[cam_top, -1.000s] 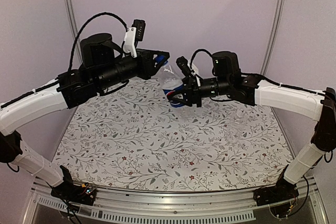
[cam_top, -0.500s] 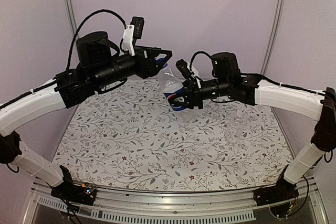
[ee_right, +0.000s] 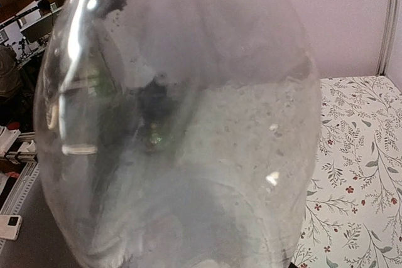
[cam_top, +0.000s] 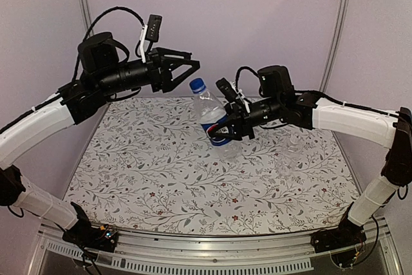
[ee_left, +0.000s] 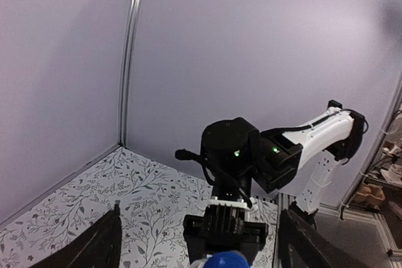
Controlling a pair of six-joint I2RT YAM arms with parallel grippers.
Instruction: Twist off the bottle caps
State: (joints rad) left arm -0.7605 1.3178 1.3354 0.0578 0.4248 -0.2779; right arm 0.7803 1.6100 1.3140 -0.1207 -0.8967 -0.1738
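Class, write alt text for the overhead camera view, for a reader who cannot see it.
The right gripper grips a tilted, clear Pepsi bottle around its blue label band, over a floral-patterned table. The left gripper hangs open just up and left of the blue cap, which is on the bottle, without touching it.

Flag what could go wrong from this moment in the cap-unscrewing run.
1. The blue cap sits on the Pepsi bottle while the left end effector is open and apart from it; a grasp could miss the small cap.
2. The right end effector holds the bottle tilted by its body; twisting force may spin it or make it slip.
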